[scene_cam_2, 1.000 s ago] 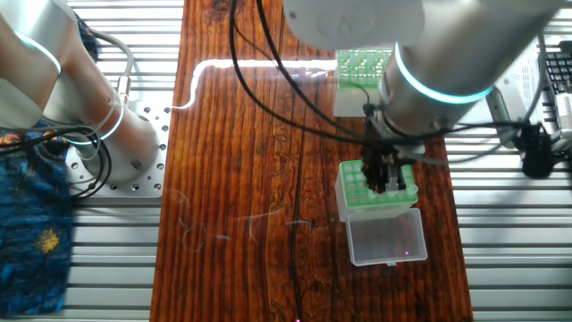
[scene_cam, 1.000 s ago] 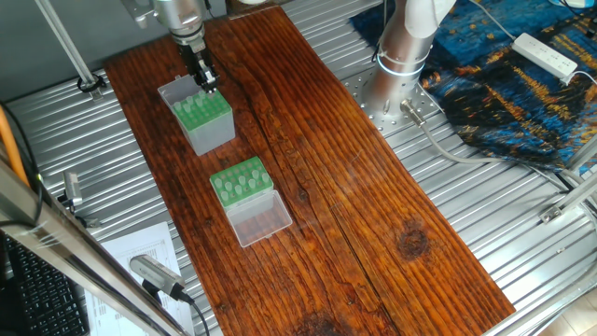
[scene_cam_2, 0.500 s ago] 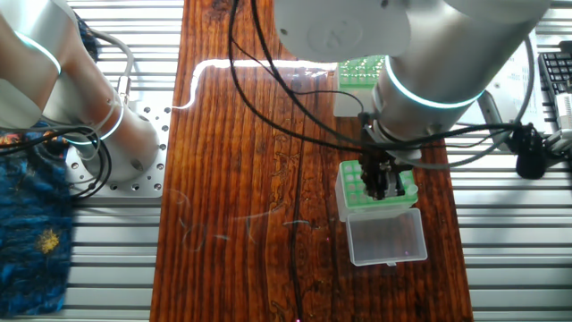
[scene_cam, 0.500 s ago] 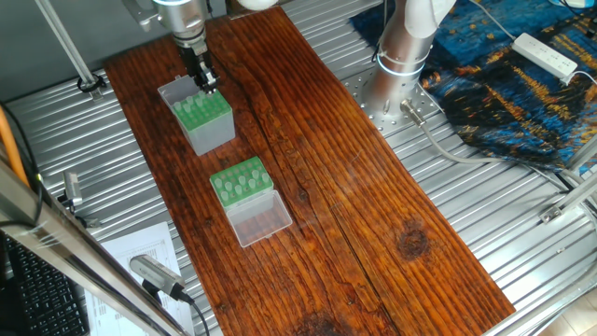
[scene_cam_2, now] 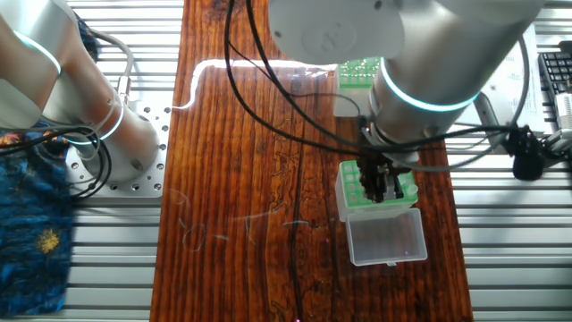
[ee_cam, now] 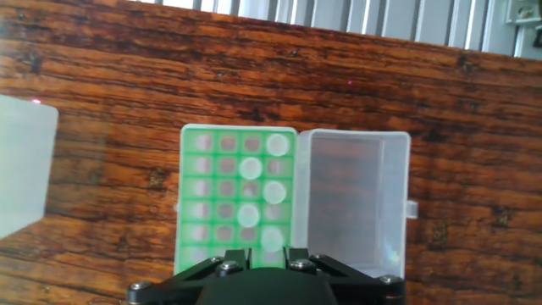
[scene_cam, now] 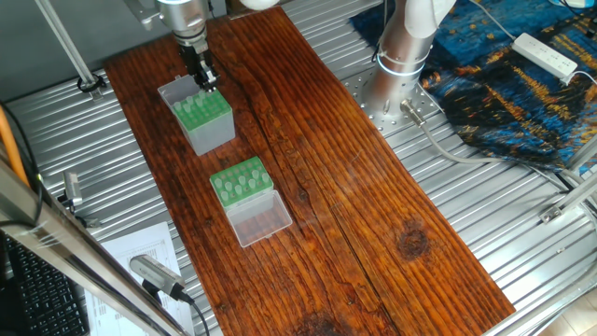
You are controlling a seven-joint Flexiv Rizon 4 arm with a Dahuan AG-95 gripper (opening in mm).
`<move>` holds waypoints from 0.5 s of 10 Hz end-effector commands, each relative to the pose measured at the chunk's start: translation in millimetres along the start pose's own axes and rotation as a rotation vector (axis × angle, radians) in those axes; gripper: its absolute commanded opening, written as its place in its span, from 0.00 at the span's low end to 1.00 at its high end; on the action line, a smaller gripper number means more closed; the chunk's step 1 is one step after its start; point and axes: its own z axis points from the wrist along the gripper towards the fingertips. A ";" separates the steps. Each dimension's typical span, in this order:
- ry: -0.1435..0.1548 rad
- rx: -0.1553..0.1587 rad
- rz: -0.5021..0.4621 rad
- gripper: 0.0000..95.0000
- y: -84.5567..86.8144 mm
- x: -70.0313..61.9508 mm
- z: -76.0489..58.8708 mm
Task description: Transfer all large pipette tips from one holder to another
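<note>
Up at about 10 o'clock on the wooden board [scene_cam: 373, 187], the gripper [scene_cam: 201, 77] hangs nose-down over the tall grey-sided holder [scene_cam: 203, 131], its dark fingers [scene_cam_2: 379, 183] low over the green top plate toward the 1 o'clock edge. The fingers stand close together. Whether they touch, or pinch anything, I cannot tell, because they are small in both fixed views and hidden in the hand view.

At the holder's 5 o'clock, apart from it, sits a second tall, green-topped rack [scene_cam: 224, 194]. Its clear lid [scene_cam: 261, 219] hangs open above the wood at the rack's own 5 o'clock side. Pale large pipette tips [scene_cam: 244, 179] stand upright in the rack's holes.

From the other fixed view the order flips: the second rack shows at 12 o'clock of the holder, mostly behind the arm. A second clear lid [scene_cam_2: 386, 237] lies open, touching the holder at its 6 o'clock side.

The hand view looks down past the black gripper body onto a green grid with that open lid at 3 o'clock. Five tips fill holes in the two columns nearest the lid — one in the 1 o'clock corner, the others staggered down toward 6 o'clock, the lowest just above the gripper body. The remaining holes look empty. At 9 o'clock a pale blurred shape [ee_cam: 25, 169] cuts into the picture edge — too soft to identify.
</note>
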 end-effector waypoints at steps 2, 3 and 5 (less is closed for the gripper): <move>-0.003 -0.017 -0.014 0.20 -2.2 -1.1 4.6; -0.004 -0.020 -0.019 0.20 -2.3 -1.4 5.6; -0.004 -0.024 -0.031 0.20 -2.3 -1.6 6.3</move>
